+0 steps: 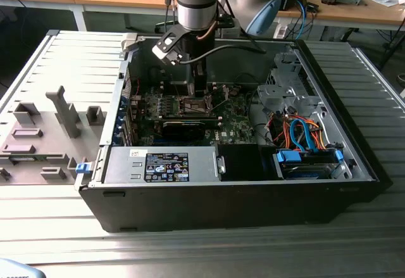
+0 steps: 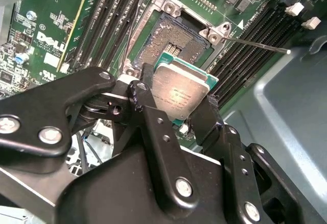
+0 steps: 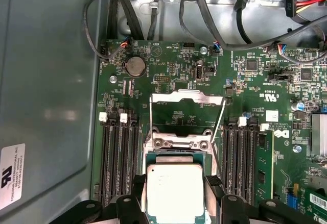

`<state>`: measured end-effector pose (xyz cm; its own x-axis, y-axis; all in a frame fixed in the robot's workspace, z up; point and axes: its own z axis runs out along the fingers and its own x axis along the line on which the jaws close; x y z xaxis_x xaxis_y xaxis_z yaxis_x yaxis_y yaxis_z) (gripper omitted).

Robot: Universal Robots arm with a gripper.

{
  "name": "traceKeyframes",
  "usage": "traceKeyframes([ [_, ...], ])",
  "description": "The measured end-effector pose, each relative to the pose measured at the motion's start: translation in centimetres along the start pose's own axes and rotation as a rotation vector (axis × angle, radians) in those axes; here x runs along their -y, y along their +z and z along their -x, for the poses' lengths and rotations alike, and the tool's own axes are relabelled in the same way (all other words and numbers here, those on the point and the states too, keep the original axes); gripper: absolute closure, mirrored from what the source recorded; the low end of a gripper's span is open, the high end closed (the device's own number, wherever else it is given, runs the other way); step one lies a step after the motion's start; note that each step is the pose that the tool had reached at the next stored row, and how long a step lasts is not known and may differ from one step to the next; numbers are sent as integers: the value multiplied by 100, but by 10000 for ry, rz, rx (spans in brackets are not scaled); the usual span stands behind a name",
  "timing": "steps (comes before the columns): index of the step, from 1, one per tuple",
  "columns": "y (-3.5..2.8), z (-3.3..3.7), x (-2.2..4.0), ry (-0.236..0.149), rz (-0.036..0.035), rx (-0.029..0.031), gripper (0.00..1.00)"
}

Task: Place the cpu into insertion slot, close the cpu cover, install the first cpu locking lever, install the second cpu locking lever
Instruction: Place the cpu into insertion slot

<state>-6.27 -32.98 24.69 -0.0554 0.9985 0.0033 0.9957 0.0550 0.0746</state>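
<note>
cpu clamped in the jaws over the open socket

exterior view: the arm (image 1: 196,6) reaches straight down into an open computer case (image 1: 354,164) that lies on a ribbed metal worktop (image 1: 190,252). its tip hangs over the green motherboard (image 1: 237,123). a grey fixture plate (image 1: 50,132) lies beside the case on the exterior view's left.

second wrist view: the jaws are clamped on the cpu (image 2: 180,92), with a black finger (image 2: 153,127) pressed against each of two opposite edges. the chip's silvery top faces the camera and it sits tilted, just beside one edge of the insertion slot (image 2: 176,38). whether it touches the rim cannot be told. the slot lies uncovered, its field of pins bare. a thin wire locking lever (image 2: 255,44) sticks out from one corner of the slot.

first wrist view: the cpu (image 3: 174,191) is between the fingers, over the slot. the cpu cover (image 3: 186,98) is swung open on the far side of the slot, green board showing through its square opening. a thin lever (image 3: 219,122) runs along its side. black memory slots (image 3: 120,157) flank the socket.
</note>
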Motion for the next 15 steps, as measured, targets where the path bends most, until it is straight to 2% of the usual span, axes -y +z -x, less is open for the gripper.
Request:
traceKeyframes([
  [15,30,-2,31,0,1,-1,46],
])
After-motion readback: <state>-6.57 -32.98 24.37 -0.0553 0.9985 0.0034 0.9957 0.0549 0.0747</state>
